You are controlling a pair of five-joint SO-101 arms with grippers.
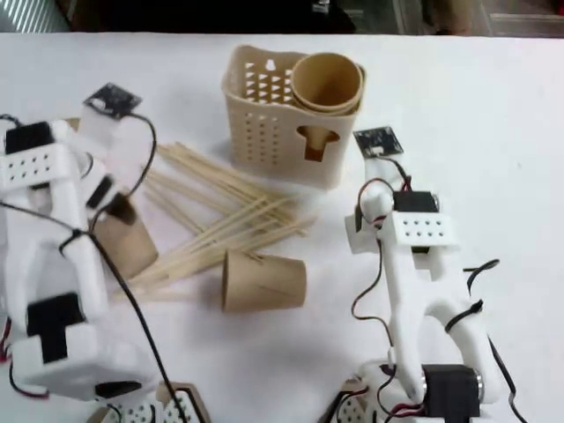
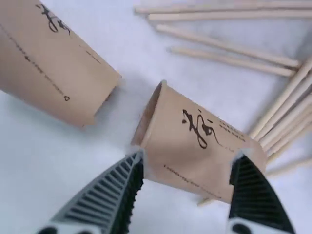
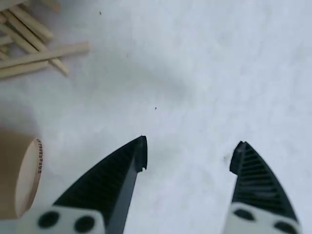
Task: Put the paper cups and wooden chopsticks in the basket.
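**Item inspected:** a paper cup (image 2: 195, 141) lies on its side on the table (image 1: 493, 115), its base end over the tips of the scattered chopsticks (image 1: 220, 211). The left gripper (image 2: 190, 157) hangs directly above it. Its fingers are spread, one by the rim end and one by the base end. Contact cannot be confirmed, and nothing is held.

**Handling, as judged:** the cup is light, thin-walled and easily crushed, and on its side it is liable to roll. The fingers appear to straddle it lengthwise. A gentle grip across the body, close to the stiffer rolled rim, looks sounder.

**Other task items:**
- A second cup (image 1: 263, 280) lies on its side just beside the chopsticks, between the two arms.
- A third cup (image 1: 326, 81) stands upright inside the basket (image 1: 256, 132), which stands just beyond the chopsticks.
- The chopsticks lie crisscrossed in a loose fan. They look light, stiff, thin and prone to slip, so they are best pinched near the middle, where several overlap.

**Right gripper** (image 3: 191, 144): it hangs over bare table with its fingers spread and empty, and the second cup's base is near one side.
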